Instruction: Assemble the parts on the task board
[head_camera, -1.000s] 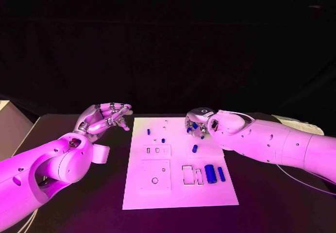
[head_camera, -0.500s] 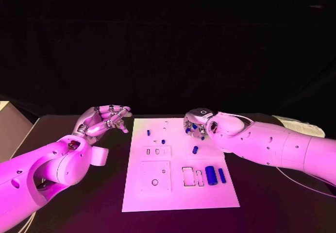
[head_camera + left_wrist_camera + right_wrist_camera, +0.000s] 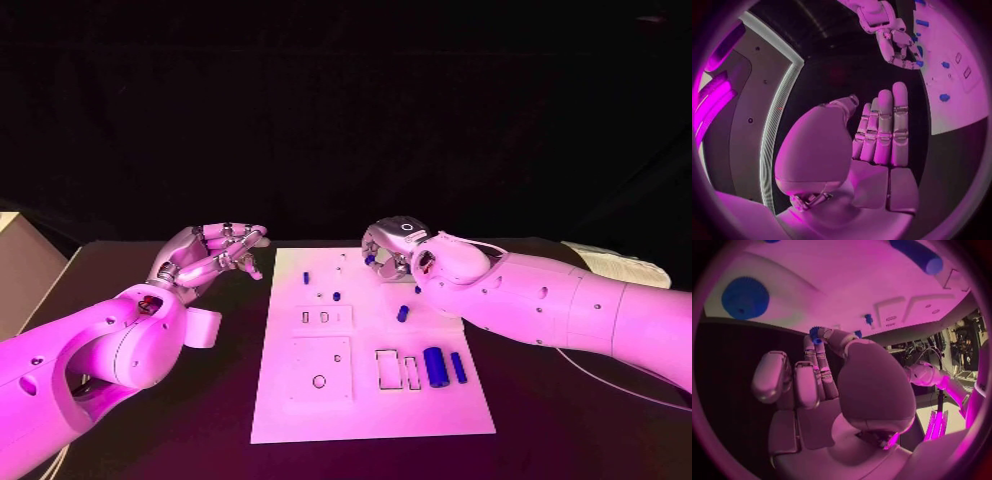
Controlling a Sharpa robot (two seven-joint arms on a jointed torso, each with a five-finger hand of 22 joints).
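Item: my right hand [image 3: 397, 250], centre frame over the task board [image 3: 368, 400], apparently pinching a small blue part [image 3: 815, 333] for seating. Left hand [image 3: 214, 250]: empty, fingers loosely curled, parked aside.

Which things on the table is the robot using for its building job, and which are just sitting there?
For the job:
- white task board
- small blue parts and the big blue cylinder
- right hand, a blue part at its fingers
- left hand, off the board

Just lying about:
- pale box at the left table edge
- white papers at the right edge

The task board [image 3: 361, 400] looks smooth and matt, the table [image 3: 562, 420] matt, the blue parts [image 3: 434, 362] glossy plastic.
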